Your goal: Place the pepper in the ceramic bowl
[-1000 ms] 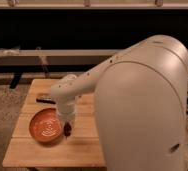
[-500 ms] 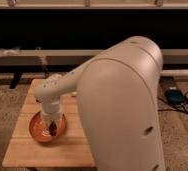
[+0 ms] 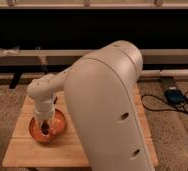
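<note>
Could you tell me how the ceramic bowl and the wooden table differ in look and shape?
The ceramic bowl is round and orange-terracotta; the wooden table is rectangular and pale, made of slats. The bowl is far smaller, taking up only part of the table's left side. The gripper is above the bowl, hiding much of it, while the table is partly hidden by the arm. Both are warm-toned.

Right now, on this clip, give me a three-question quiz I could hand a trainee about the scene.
1. True or false: the gripper is over the ceramic bowl.
2. What does the bowl rest on? A) wooden table B) carpet C) shelf
3. Fill in: the blue object on the floor lies to the table's ____ in the camera view.

Key: 1 true; 2 A; 3 right.
</note>
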Tool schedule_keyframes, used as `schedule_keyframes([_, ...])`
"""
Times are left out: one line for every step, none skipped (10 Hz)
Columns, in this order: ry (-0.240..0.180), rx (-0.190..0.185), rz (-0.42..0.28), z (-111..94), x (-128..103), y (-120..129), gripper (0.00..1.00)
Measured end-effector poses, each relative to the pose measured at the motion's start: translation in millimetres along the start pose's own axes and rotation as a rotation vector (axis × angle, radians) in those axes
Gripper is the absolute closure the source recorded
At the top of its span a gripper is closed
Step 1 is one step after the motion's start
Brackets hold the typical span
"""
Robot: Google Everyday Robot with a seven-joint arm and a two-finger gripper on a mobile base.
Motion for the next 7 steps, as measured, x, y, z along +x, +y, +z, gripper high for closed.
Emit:
schedule_keyframes([0.006, -0.005, -0.004, 2, 0, 1, 0.20])
schedule_keyframes([0.007, -0.010, -0.002, 1, 0, -2, 0.20])
schedule_keyframes([0.007, -0.014, -0.004, 1, 0, -2, 0.20])
schedule_keyframes([0.007, -0.019, -0.012, 0, 0, -1, 0.20])
schedule_keyframes([0.001, -0.026, -0.018, -3, 0, 0, 0.20])
schedule_keyframes([-0.013, -0.032, -0.028, -10, -2, 0, 0.20])
schedule_keyframes([-0.032, -0.041, -0.038, -22, -4, 2, 0.20])
